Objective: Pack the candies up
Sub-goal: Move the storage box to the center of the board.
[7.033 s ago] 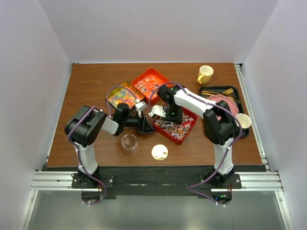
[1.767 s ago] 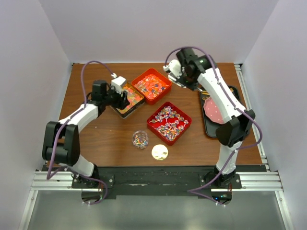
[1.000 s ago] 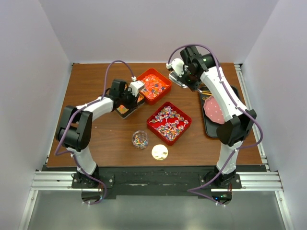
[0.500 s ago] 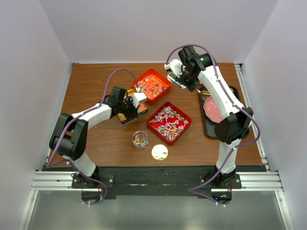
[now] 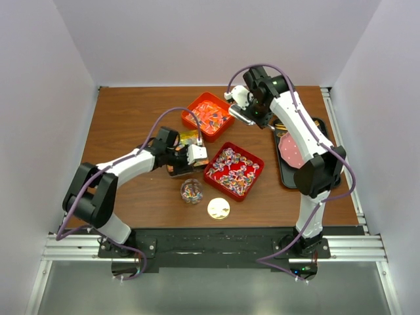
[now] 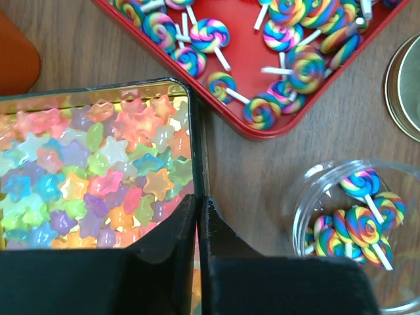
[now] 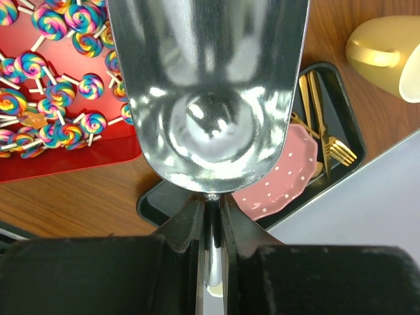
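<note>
Top view high over the whole table (image 5: 125, 125); wrist views close, downward (shared: lollipops (image 6: 305, 65) in the red tray (image 6: 239, 52))

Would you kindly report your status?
Left gripper shut on candy tin. Right gripper shut on empty scoop. Jar partly filled. Gold lid beside jar.

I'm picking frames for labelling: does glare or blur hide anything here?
Right wrist: the scoop mirrors bright patches and blocks much of the view. Left wrist: the gold wall of the tin reflects the star candies, and the jar glints at its rim; candies in focus. Top: even light, no glare.
</note>
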